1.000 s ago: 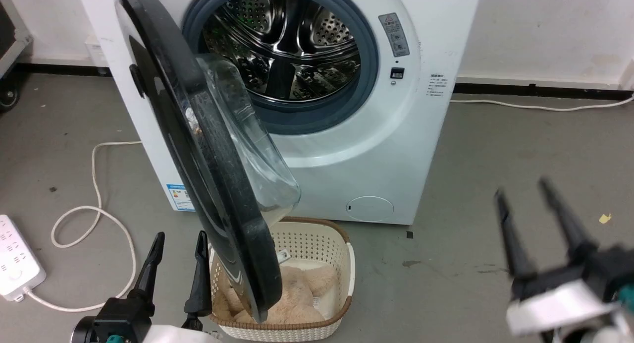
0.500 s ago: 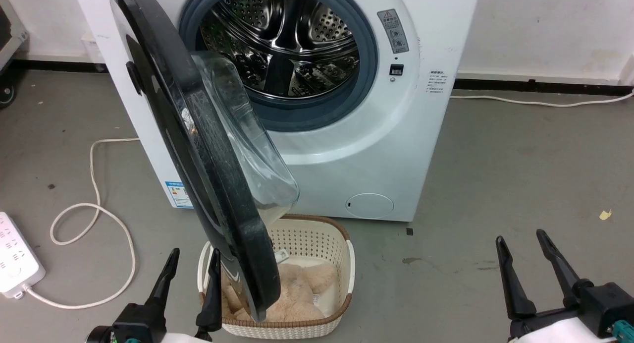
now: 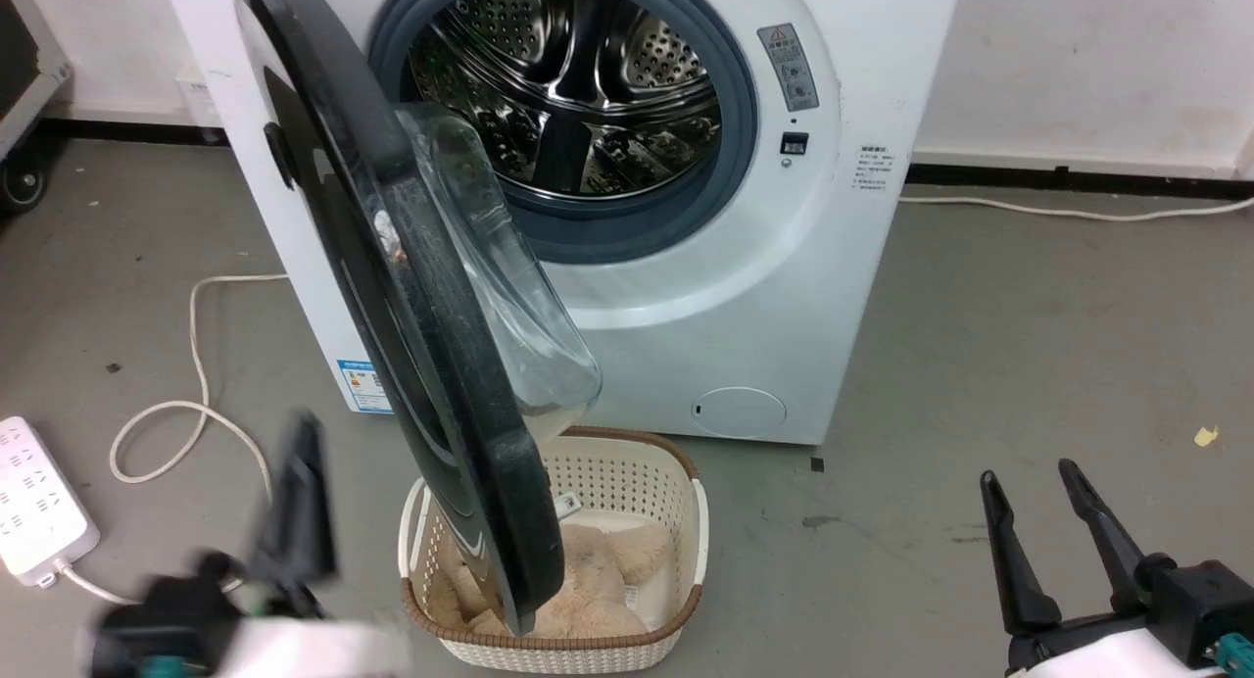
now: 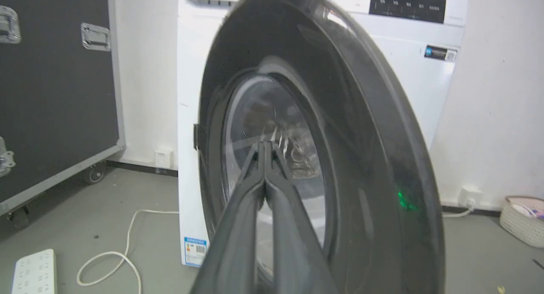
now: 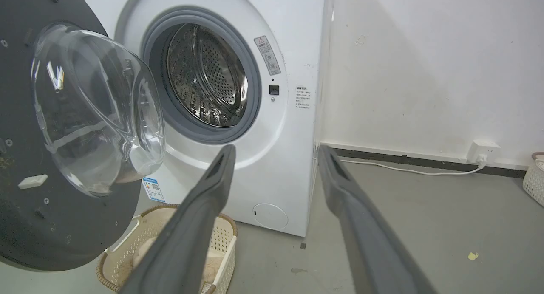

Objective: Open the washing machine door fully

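One door (image 3: 460, 404) stands swung out at the machine's (image 3: 745, 296) left, above one basket (image 3: 698, 521). The left tool (image 4: 264, 147) is closed and empty. The right tool (image 3: 1027, 472) is spread and empty. The sticker print is unreadable.

Our left gripper (image 3: 307, 431) has swung out to our left, away from the door's (image 3: 460, 404) lower edge, which it stood just beside 0.5 s ago. In head view it's now a motion-blurred smear. Its fingers (image 4: 242, 226) were apart in both earlier pics; now they're pressed together, tips touching.

Our right gripper (image 3: 1029, 474) was blurred and higher up approx. 1 s ago. It has since dropped to the lower right corner and gone sharp, w/ barely any shift over the last 0.5 s.

The washer (image 3: 686, 296) sits a touch further right in head view, i.e. our camera moved.
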`<state>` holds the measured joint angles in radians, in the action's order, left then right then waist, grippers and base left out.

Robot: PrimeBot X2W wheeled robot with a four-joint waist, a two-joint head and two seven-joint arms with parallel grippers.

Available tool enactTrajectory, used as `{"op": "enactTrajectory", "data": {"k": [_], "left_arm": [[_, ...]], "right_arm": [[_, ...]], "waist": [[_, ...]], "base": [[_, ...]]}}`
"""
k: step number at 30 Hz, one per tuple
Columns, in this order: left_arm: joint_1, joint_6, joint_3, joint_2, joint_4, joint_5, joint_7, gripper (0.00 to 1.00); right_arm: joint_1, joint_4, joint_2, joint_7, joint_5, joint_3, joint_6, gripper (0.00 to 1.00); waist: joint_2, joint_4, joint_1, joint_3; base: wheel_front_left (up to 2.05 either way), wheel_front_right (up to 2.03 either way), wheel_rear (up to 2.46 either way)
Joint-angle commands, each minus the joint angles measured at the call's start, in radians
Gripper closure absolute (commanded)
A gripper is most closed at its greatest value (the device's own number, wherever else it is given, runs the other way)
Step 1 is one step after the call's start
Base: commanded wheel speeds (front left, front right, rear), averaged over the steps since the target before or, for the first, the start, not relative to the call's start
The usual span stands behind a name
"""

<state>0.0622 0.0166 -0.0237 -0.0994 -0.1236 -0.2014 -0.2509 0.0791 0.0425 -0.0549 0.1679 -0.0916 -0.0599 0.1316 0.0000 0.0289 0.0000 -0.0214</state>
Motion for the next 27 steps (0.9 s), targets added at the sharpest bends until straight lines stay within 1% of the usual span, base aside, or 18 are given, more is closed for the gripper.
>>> {"op": "enactTrajectory", "data": {"k": [1,5,6,10,13,17,20,23,27], "left_arm": [[-0.034,0.011,0.021,0.006,-0.05,-0.012,-0.009,1.0],[-0.112,0.038,0.082,0.029,-0.222,-0.076,-0.01,1.0],[-0.131,0.04,0.089,0.03,-0.262,-0.076,-0.01,1.0],[-0.21,0.033,0.082,0.014,-0.393,-0.055,-0.004,1.0],[-0.259,0.022,0.053,-0.007,-0.453,-0.04,0.049,1.0],[-0.293,-0.002,-0.036,-0.021,-0.499,-0.01,0.147,1.0],[-0.29,-0.016,-0.128,-0.012,-0.499,0.009,0.216,1.0],[-0.264,-0.015,-0.212,0.004,-0.47,0.013,0.262,1.0],[-0.195,-0.005,-0.295,0.019,-0.387,-0.002,0.302,1.0]], "right_arm": [[0.008,-0.002,0.005,0.0,-0.008,-0.004,-0.001,0.0],[0.004,-0.002,0.005,0.0,-0.012,-0.007,-0.001,0.0],[0.003,-0.002,0.005,0.0,-0.014,-0.007,-0.001,0.0],[0.001,-0.006,0.005,0.003,-0.024,-0.01,-0.001,0.0],[0.002,-0.012,0.005,0.007,-0.028,-0.005,-0.001,0.0],[0.0,-0.02,0.005,0.011,-0.034,-0.002,-0.001,0.0],[-0.003,-0.025,0.005,0.014,-0.038,-0.003,-0.001,0.0],[-0.005,-0.031,0.005,0.018,-0.04,-0.001,-0.001,0.0],[-0.007,-0.034,0.005,0.02,-0.041,0.003,-0.001,0.0]], "waist": [[0.0,0.004,0.0,-0.004],[0.0,0.01,0.0,-0.012],[0.0,0.01,0.0,-0.013],[0.0,0.012,0.0,-0.018],[0.0,0.01,0.0,-0.02],[0.0,0.007,0.0,-0.019],[0.0,0.007,0.0,-0.018],[0.0,0.006,0.0,-0.017],[0.0,0.001,0.0,-0.016]], "base": [[0.0,0.0,0.0],[0.0,0.0,0.0],[0.0,0.0,0.0],[0.0,0.0,0.0],[0.0,0.0,0.0],[0.0,0.0,0.0],[0.0,0.0,0.0],[0.0,0.0,0.0],[0.0,0.0,0.0]]}}
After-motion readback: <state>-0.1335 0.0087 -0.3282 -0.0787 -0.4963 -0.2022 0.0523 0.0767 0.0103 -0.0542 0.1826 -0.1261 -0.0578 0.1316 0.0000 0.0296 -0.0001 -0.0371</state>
